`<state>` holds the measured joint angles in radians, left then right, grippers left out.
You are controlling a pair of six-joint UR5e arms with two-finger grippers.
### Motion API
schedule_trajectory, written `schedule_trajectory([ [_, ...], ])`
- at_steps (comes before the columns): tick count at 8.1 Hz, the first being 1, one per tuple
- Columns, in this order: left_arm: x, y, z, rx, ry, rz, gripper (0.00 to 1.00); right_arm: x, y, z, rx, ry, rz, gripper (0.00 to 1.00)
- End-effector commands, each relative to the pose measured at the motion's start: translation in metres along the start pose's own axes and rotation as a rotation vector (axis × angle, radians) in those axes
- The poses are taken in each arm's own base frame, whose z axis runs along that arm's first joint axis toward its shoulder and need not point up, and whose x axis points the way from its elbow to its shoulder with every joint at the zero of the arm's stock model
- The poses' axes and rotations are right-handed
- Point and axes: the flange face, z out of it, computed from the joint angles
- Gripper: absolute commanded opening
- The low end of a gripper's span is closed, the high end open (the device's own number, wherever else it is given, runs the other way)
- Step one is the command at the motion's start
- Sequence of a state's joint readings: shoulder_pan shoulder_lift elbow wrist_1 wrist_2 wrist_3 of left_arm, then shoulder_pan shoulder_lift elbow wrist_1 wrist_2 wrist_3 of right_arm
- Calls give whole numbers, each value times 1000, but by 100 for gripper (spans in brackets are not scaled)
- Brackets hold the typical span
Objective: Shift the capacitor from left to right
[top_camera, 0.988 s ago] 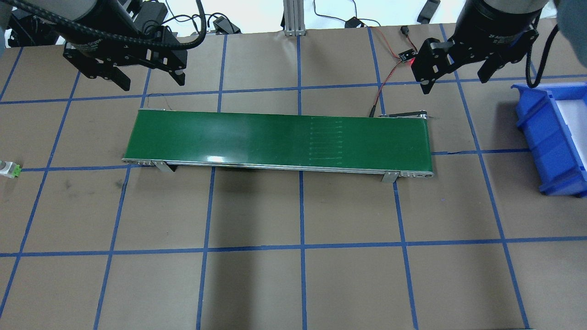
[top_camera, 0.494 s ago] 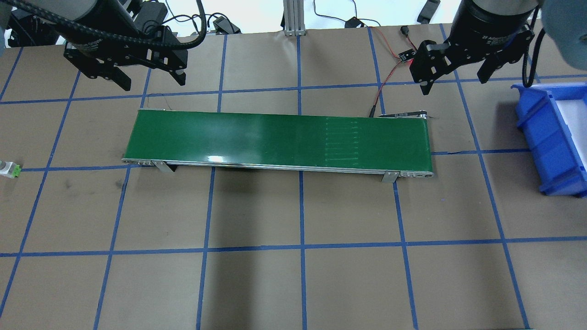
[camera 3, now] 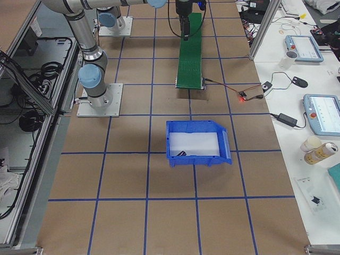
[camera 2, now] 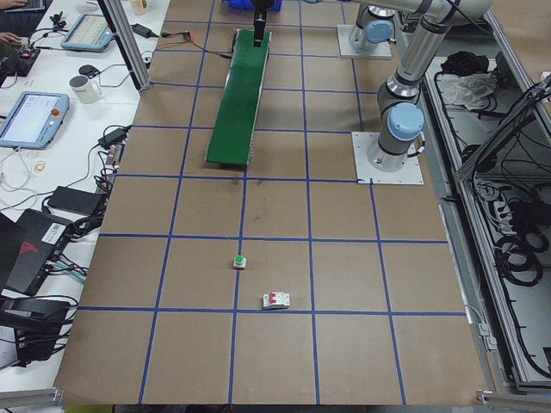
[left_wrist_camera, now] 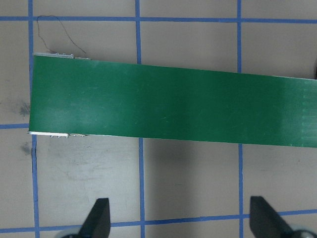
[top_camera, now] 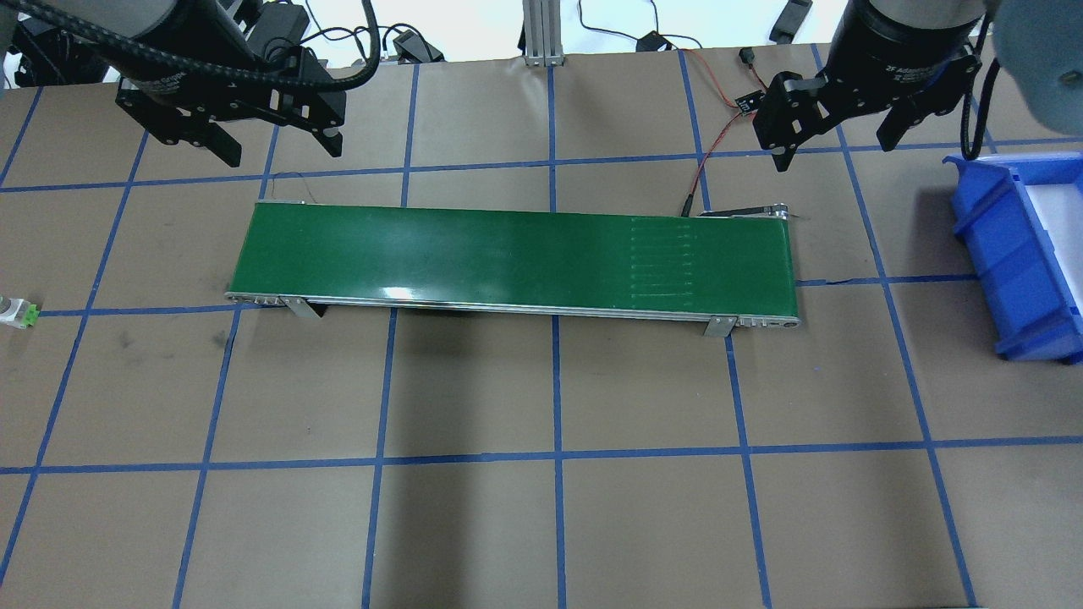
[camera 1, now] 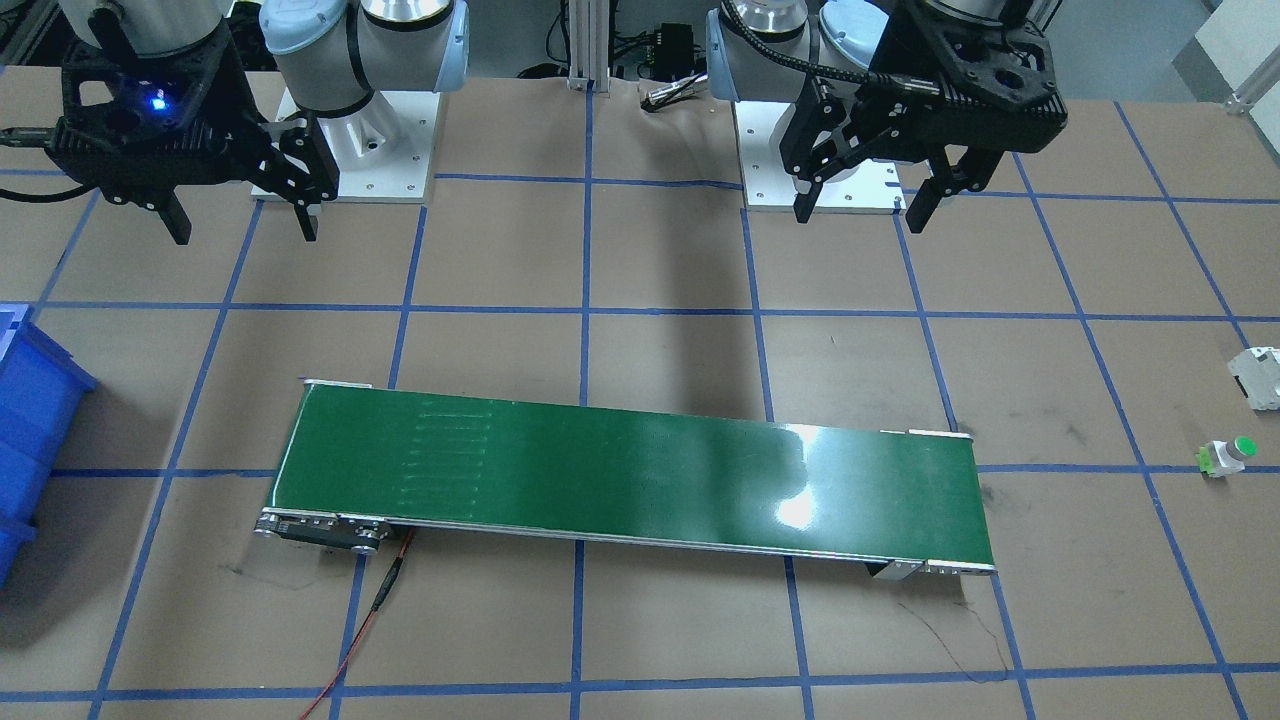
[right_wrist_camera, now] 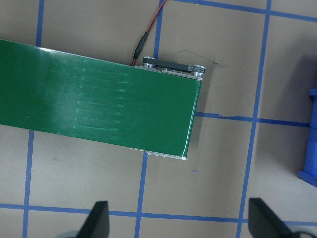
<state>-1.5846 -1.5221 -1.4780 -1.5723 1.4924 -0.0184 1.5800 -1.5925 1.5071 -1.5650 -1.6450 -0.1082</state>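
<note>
The capacitor shows nowhere on the green conveyor belt (top_camera: 508,254) or on the table around it. In the exterior right view a small dark stubby piece (camera 3: 179,154) lies inside the blue bin (camera 3: 225,144); it is too small to identify. My left gripper (top_camera: 279,152) hangs open and empty above the table behind the belt's left end. It also shows in the front-facing view (camera 1: 860,215). My right gripper (top_camera: 833,150) hangs open and empty behind the belt's right end, left of the bin. Both wrist views show wide-apart fingers (left_wrist_camera: 99,220) (right_wrist_camera: 99,218) with nothing between them.
The blue bin (top_camera: 1007,254) stands to the right of the belt. A white breaker block (camera 1: 1262,377) and a small white part with a green button (camera 1: 1228,456) lie far left of the belt. A red-black wire with a lit sensor (top_camera: 744,103) runs to the belt's right end.
The pale seam marks on the belt have travelled to the right. My right gripper has shifted slightly back and left. The left gripper has not moved.
</note>
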Motion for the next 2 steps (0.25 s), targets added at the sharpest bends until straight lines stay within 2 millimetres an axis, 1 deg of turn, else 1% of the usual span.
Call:
schedule_trajectory([
  [1,0,0,-3,6,-3,0,100,0,0,0,3,4,1,100],
  [2,0,0,-1,3,-5,0,100,1,-2,1,3,6,0,100],
])
